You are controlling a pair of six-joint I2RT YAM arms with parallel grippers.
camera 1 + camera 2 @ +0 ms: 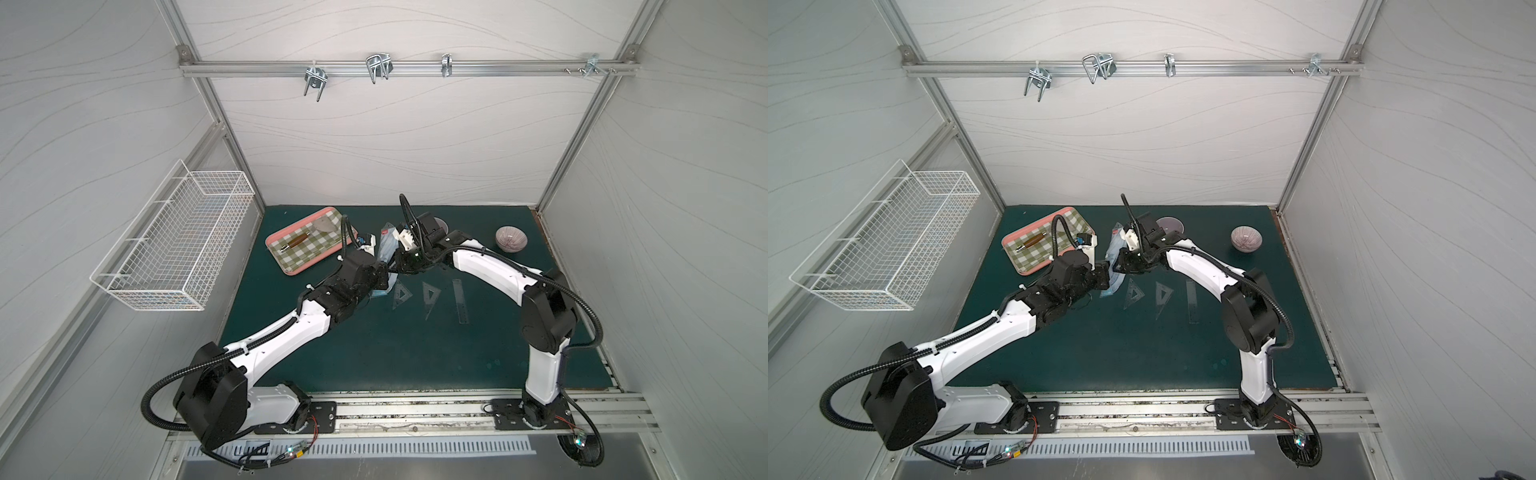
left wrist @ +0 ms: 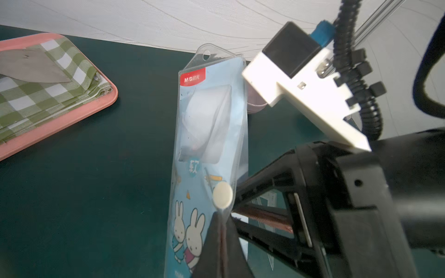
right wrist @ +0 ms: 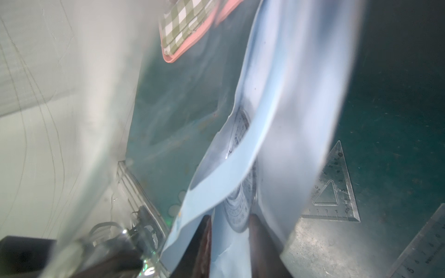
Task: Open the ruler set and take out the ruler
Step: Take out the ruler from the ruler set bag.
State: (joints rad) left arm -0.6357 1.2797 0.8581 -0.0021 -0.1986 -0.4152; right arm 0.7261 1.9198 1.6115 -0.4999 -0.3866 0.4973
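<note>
The ruler set (image 2: 209, 144) is held up off the green mat (image 1: 374, 353) near its middle, between the two arms. Its hang-tab end points away from the robot's base, and the pink-rimmed tray (image 1: 286, 270) lies just beside it. The left gripper (image 2: 221, 216) is clamped on one long edge of the clear sleeve, next to a round white sticker (image 2: 222, 195). The right gripper (image 3: 230, 216) has its jaws parted at the sleeve's open mouth, with thin sheet and what looks like a protractor (image 3: 237, 199) loose in the gap. That view is blurred, so I cannot tell whether either pad touches it. Two set squares (image 1: 401, 294) and a straight ruler (image 1: 461, 301) lie flat on the mat close to the package's near end, apart from one another. The emptying step therefore seems far along, with the ruler itself already out. The next move likely calls for the left grip to hold firm while the right jaws close on the last piece. That piece should be drawn along the sleeve's length rather than across it, or the soft card may buckle.
</note>
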